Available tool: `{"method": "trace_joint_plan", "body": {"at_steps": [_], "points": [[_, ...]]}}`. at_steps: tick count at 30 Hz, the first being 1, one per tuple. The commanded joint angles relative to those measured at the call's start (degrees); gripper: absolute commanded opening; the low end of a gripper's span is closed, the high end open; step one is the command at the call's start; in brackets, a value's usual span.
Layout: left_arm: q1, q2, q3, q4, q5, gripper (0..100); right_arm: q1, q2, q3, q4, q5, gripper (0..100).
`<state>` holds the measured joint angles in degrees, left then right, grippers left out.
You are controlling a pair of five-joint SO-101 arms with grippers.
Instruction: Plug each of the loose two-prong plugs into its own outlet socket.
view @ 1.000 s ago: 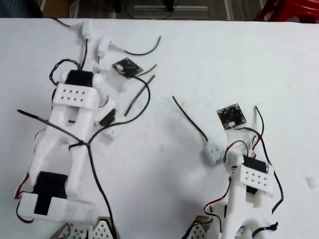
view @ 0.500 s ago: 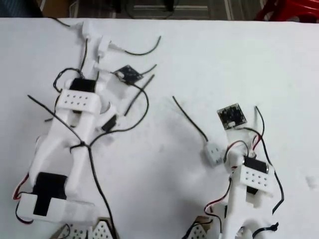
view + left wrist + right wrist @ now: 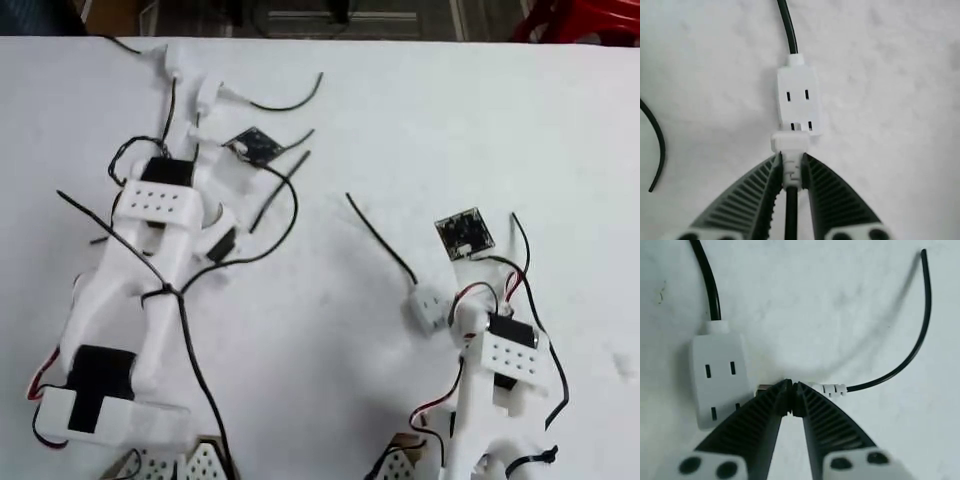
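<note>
Gripping a plug (image 3: 790,141), the left fingers (image 3: 765,185) hold it against an outlet (image 3: 797,102). The right fingers (image 3: 815,410) pinch another plug (image 3: 832,388) beside a second outlet (image 3: 720,375).

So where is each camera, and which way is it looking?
High view: above the table, looking down; left arm and right arm show.
Left wrist view: on that wrist, facing an outlet socket past the left gripper.
Right wrist view: same, facing a second socket past the right gripper.
Shared: second socket, also in high view.
</note>
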<state>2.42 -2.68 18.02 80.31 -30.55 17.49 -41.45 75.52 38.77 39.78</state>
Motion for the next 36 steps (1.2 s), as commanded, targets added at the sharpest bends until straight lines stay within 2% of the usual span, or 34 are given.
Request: {"method": "trace_joint_plan", "body": {"at_steps": [1, 27, 30, 36], "points": [[2.59, -0.57, -0.18, 2.11, 0.79, 2, -0.4, 0.57, 0.7, -0.13, 0.26, 1.9], [1.71, 0.48, 0.18, 0.44, 0.53, 2, -0.4, 0.66, 0.79, 0.04, 0.26, 1.9], [0.31, 4.97, -1.41, 0.97, -0.97, 2, -0.4, 0.22, 1.49, -0.13, 0.26, 1.9], [-2.95, 16.92, -9.85, 7.91, -4.84, 2, -1.54, 0.22, 1.67, -0.13, 0.26, 1.9]]}}
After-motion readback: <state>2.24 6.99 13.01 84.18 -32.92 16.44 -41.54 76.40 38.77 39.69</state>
